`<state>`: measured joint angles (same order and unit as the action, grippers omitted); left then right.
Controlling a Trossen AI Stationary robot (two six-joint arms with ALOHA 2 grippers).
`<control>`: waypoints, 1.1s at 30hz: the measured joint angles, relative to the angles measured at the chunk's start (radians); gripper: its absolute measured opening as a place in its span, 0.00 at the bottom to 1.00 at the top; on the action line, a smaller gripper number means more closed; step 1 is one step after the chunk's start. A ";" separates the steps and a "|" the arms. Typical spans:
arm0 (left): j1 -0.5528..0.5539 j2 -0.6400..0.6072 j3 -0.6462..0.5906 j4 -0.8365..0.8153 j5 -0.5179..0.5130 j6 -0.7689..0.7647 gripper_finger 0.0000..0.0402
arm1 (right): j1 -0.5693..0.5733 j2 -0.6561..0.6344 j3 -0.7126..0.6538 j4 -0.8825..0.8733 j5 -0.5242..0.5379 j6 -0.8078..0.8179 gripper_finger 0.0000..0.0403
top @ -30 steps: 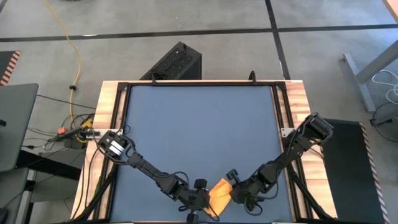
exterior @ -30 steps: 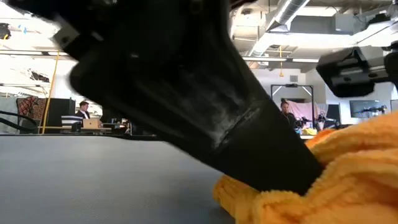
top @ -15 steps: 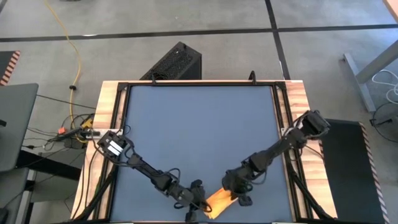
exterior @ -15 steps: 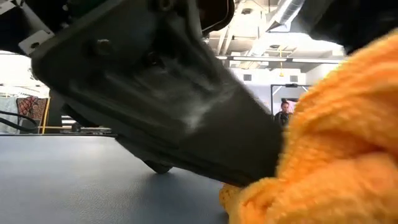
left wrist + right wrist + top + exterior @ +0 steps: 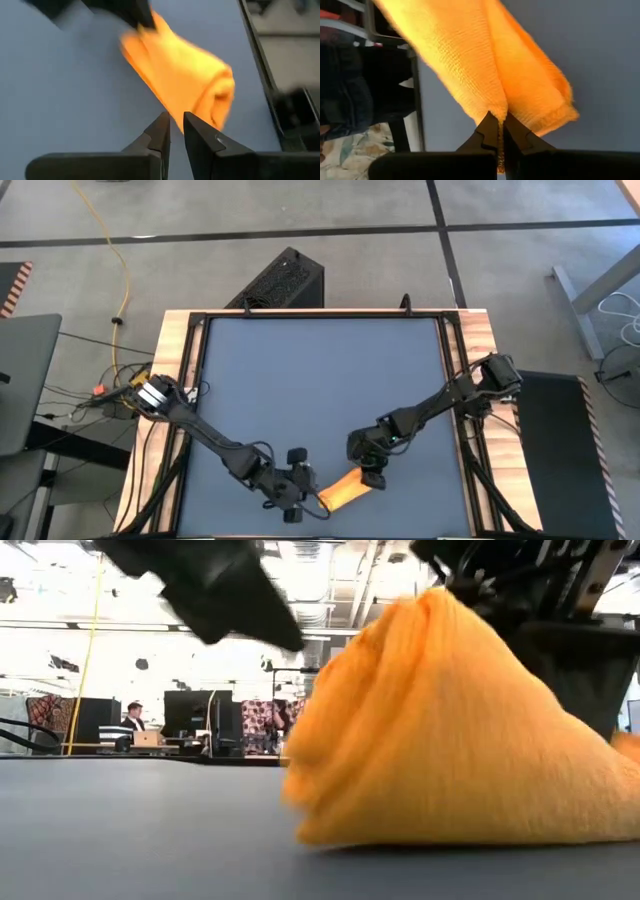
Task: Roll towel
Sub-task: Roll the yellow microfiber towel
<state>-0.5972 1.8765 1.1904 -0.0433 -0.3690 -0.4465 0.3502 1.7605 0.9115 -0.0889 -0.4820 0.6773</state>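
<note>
High view showed towel [image 5: 343,489] near table [image 5: 320,380] front edge, long axis diagonal between both arms. Right end effector [image 5: 366,478] clamped shut on far upper end, lifting it. Left end effector [image 5: 303,492] just beside lower end, fingers narrowly parted, apparently holding nothing. Right wrist view confirmed pinch on cloth edge; low view showed only lifted peak.

Floor [image 5: 330,205]: grey concrete, crossed by dark seam lines. Yellow cable [image 5: 118,260] runs over it at left. Black perforated box [image 5: 280,280] stands behind the worktop [image 5: 320,370], blue-grey with wooden side rails. Low view: bright hall, ceiling ducts [image 5: 340,580], monitors [image 5: 195,720], seated person [image 5: 133,720] at a desk.
</note>
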 joint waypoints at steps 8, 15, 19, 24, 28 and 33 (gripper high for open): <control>0.024 -0.043 0.002 0.209 -0.087 0.016 0.15 | -0.001 0.051 0.002 0.020 -0.020 0.027 0.05; 0.080 0.031 0.084 0.228 0.039 0.045 0.33 | -0.013 0.058 0.002 0.026 -0.019 0.050 0.06; 0.101 0.114 0.185 0.088 0.082 0.094 0.42 | -0.021 0.058 0.002 0.027 -0.022 0.059 0.06; 0.131 0.203 0.365 -0.205 0.082 0.043 0.48 | -0.025 0.058 0.002 0.027 -0.021 0.071 0.06; 0.154 0.291 0.506 -0.343 0.162 -0.035 0.50 | -0.025 0.058 0.002 0.031 -0.021 0.075 0.07; 0.178 0.406 0.630 -0.373 0.314 -0.146 0.50 | -0.025 0.059 0.002 0.027 -0.019 0.075 0.07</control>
<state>-0.4191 2.2821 1.8200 -0.4160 -0.0546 -0.5927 0.3252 1.8191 0.9131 -0.0623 -0.5009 0.7527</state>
